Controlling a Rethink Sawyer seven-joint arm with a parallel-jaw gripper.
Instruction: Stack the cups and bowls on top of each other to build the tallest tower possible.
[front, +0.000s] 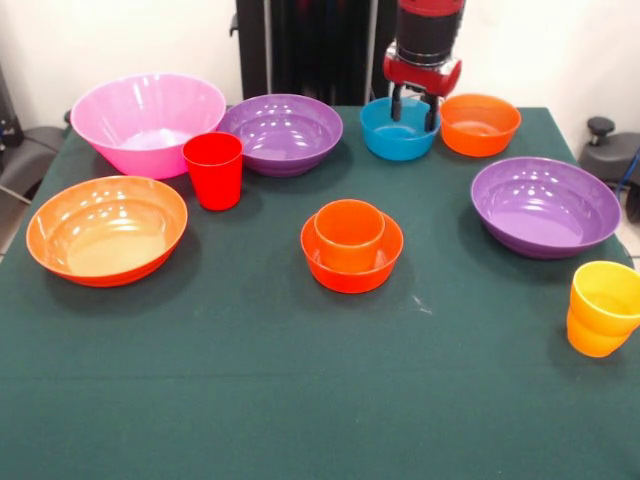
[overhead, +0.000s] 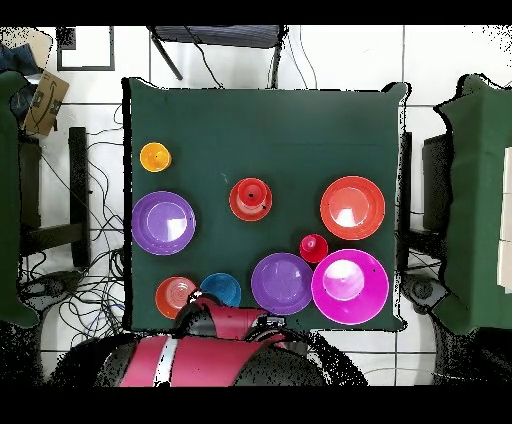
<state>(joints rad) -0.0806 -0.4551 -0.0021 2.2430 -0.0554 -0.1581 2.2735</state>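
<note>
My gripper (front: 415, 110) hangs over the blue bowl (front: 385, 138) at the table's far side. It is open, with one finger inside the bowl and the other at its right rim. The bowl rests on the table. A small orange bowl (front: 480, 125) stands just right of it. At the centre an orange cup (front: 349, 232) sits inside another small orange bowl (front: 352, 272). The red cup (front: 214, 170) stands left of centre. The yellow-orange cup (front: 603, 308) is at the near right edge. Overhead, the arm (overhead: 235, 322) covers the gripper beside the blue bowl (overhead: 220, 290).
One wide purple bowl (front: 285, 133) sits at the back, left of the blue bowl, and another (front: 545, 207) at the right. The large pink bowl (front: 148, 120) is at the back left. The large orange bowl (front: 106, 228) is at the left edge.
</note>
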